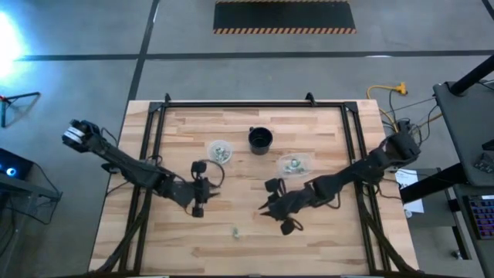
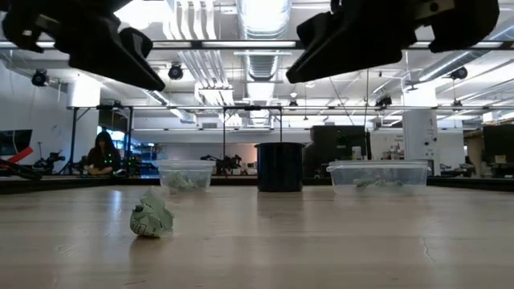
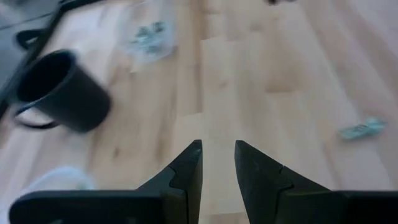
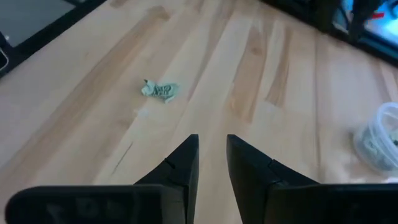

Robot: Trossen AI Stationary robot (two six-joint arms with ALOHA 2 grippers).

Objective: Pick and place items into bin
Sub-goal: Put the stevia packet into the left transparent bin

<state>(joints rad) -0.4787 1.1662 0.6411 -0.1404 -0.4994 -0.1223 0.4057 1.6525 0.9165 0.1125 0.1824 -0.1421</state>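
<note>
One crumpled pale green item lies loose on the wooden table near its near edge, and also shows in the low view and both wrist views. More green pieces sit in two clear containers on either side of a black cup. My left gripper hovers left of the table's middle, open by a narrow gap and holding nothing. My right gripper hovers right of the loose item, also narrowly open and holding nothing.
A black metal frame runs along the table's far, left and right edges. The cup and the containers stand in a row toward the far side. Bare wood lies along the near edge. A person sits far off in the room.
</note>
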